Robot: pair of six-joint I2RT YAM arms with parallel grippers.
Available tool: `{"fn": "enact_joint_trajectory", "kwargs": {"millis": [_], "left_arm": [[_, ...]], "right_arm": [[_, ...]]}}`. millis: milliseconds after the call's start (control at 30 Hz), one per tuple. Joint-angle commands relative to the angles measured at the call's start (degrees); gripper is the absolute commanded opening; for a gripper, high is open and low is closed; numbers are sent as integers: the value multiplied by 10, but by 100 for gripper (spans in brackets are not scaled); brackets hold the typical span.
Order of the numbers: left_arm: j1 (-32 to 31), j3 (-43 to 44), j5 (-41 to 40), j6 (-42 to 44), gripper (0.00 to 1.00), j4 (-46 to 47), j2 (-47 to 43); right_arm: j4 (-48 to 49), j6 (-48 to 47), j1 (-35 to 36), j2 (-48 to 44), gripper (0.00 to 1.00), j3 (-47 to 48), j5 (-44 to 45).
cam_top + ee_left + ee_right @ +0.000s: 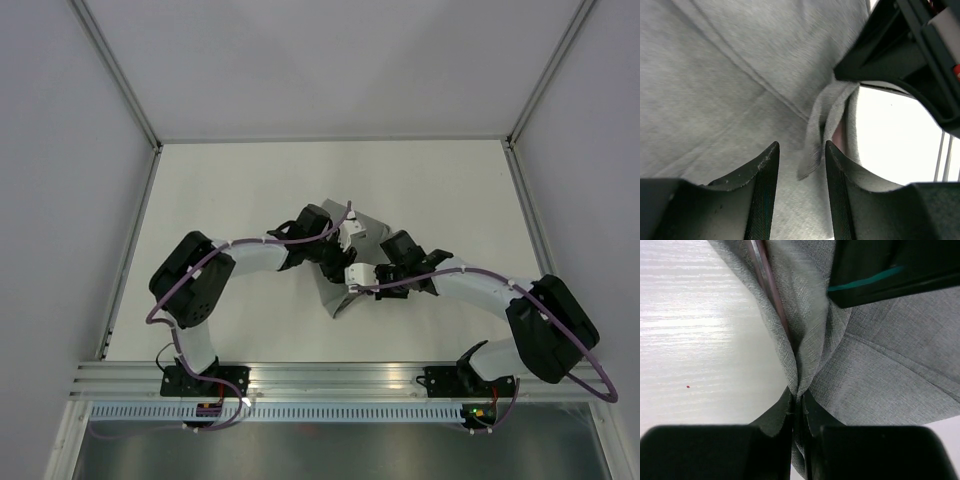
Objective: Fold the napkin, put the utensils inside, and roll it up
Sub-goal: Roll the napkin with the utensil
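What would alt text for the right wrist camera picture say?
The right gripper is pinched shut on a bunched fold of the grey napkin, seen close up. Pale table shows at left; a dark machine part crosses the top right.

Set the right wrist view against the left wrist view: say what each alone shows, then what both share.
Right wrist only: the right gripper pinched shut on a bunched ridge of the napkin, with a thin reddish strip in the fold that I cannot identify. Left wrist only: the left gripper with jaws apart and a loose napkin edge hanging between them, ungripped. Both: creased grey cloth, bare white table, and part of the other arm at upper right.
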Motion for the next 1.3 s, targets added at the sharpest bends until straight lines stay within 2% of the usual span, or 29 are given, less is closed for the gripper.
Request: {"fn": "enact_joint_trajectory", "kwargs": {"millis": [0, 67, 133, 400, 600, 800, 967, 1033, 1133, 1267], "left_arm": [[10, -18, -32, -30, 47, 63, -40], [19, -28, -47, -49, 47, 79, -59], [26, -45, -96, -61, 47, 105, -77], [55, -132, -323, -128, 47, 199, -221], [54, -200, -389, -144, 43, 288, -342], [24, -254, -452, -90, 45, 361, -426], [-46, -257, -476, 40, 49, 363, -481], [-94, -242, -485, 107, 50, 320, -472], [-146, -207, -497, 144, 50, 259, -445], [-198, -191, -524, 192, 52, 237, -369]], "right_arm": [[-55, 10, 0, 23, 0, 33, -15], [-69, 12, 0, 34, 0, 40, -19], [-80, 15, 0, 46, 1, 58, -26], [-167, 8, -13, 128, 0, 153, -68], [-283, -23, -46, 223, 1, 270, -121], [-403, -53, -85, 332, 0, 395, -163], [-491, -82, -116, 413, 1, 473, -187], [-516, -84, -119, 440, 0, 502, -187], [-542, -81, -121, 474, 1, 535, -189], [-564, -80, -121, 505, 0, 557, -198]]}}
